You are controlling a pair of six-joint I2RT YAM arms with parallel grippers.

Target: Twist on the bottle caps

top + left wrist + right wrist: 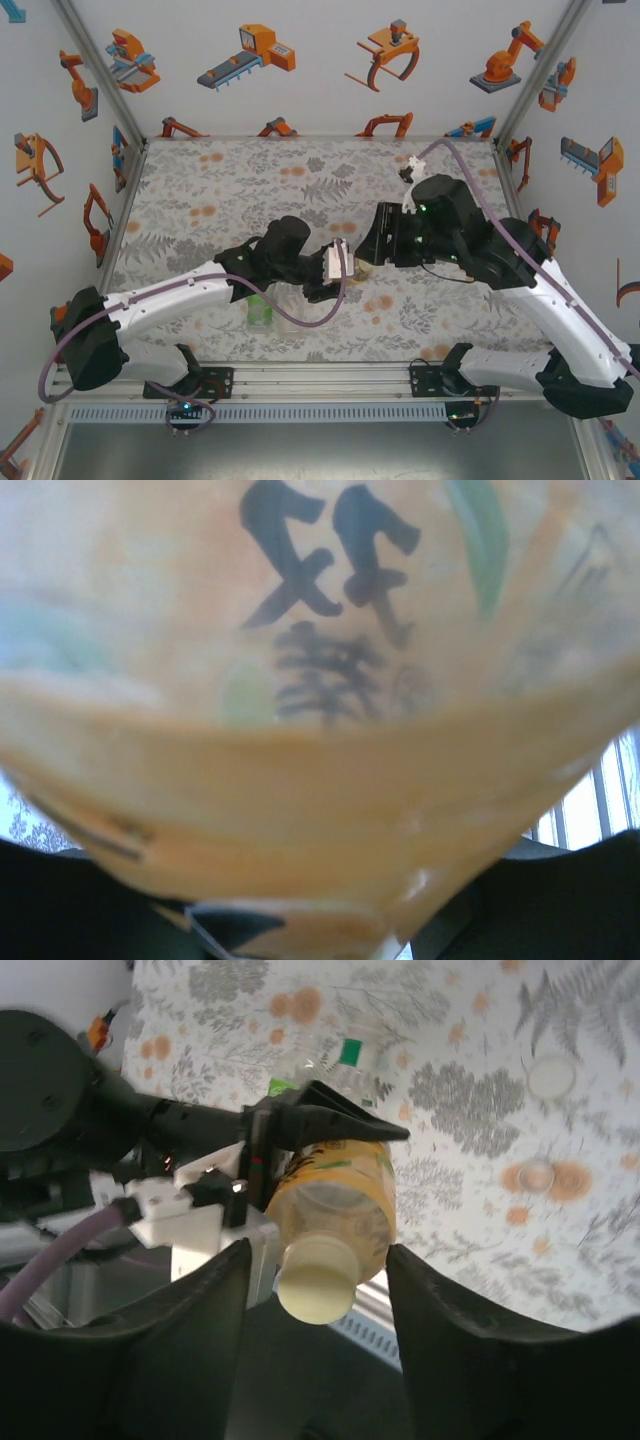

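The amber bottle (335, 1195), with its yellow label and dark characters (320, 630), hangs tilted above the middle of the table (200, 190). My left gripper (337, 263) is shut on the bottle's body, one dark finger (335, 1125) lying across the label. A yellowish cap (316, 1278) sits on the bottle's neck. My right gripper (318, 1260) is open, with a finger on each side of that cap and a gap at both sides. From above, the right gripper (374, 246) faces the left one across the bottle (361, 268).
A green-tinted bottle (260, 308) stands under the left forearm near the front edge. A clear bottle with a green label (345, 1055) lies on the patterned cloth in front of the held bottle. Two small round pieces (550, 1075) (537, 1173) rest on the cloth to the right.
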